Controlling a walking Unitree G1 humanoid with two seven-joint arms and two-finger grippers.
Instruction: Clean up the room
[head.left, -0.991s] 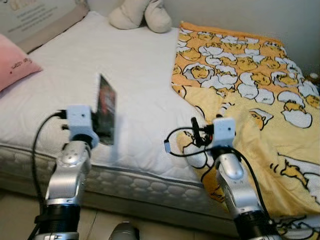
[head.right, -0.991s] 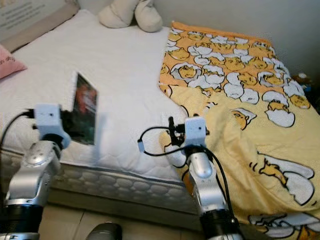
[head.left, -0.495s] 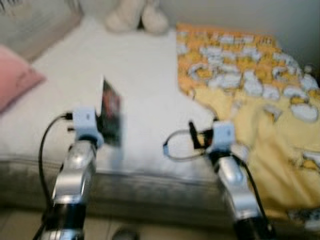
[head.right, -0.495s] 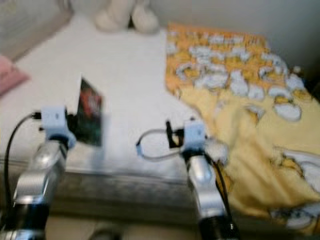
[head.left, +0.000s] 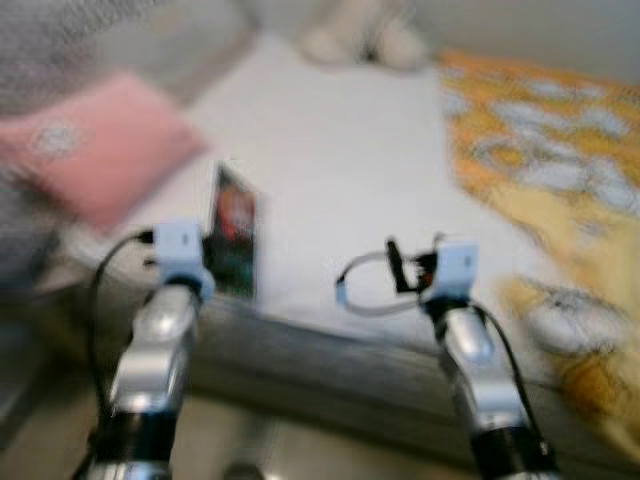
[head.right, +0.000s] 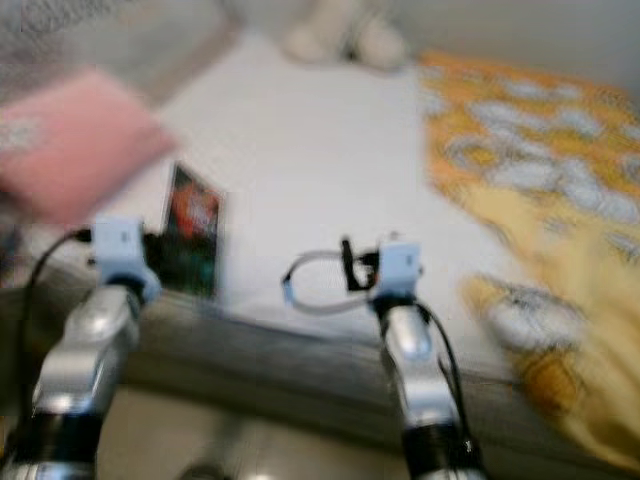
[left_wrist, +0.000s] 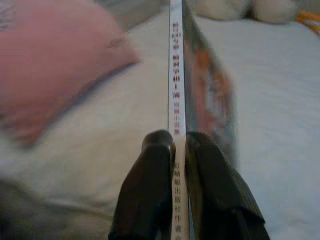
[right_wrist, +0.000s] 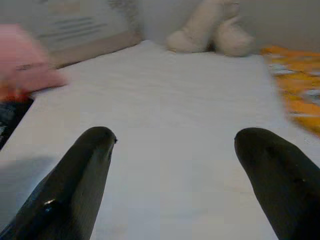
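Nearest to me, my left gripper (left_wrist: 178, 150) is clamped on the spine of a thin book (head.left: 233, 243), the two black fingers (left_wrist: 150, 190) pinching it edge-on so it stands upright above the near edge of the bed (head.left: 330, 170). I judge that pinching the spine is the only way to carry something this flat, and holding it vertical keeps the cover off the mattress while I move. There is printed lettering down the spine in the left wrist view, but I cannot read it, and the cover is only a dark smear with red and green patches.

My right gripper (right_wrist: 175, 155) is spread wide and carries nothing, poised over bare white mattress, presumably kept free for whatever needs picking up next.

Further back a pink pillow (head.left: 120, 140) lies on the bed to my left, and a yellow-and-orange patterned blanket (head.left: 560, 150) covers the right side, spilling over the front edge. At the far end sits a cream plush toy (right_wrist: 212, 30), its upper part cut off. Both head views are heavily blurred, so the blanket's print and the grey shape behind the pillow stay unclear.
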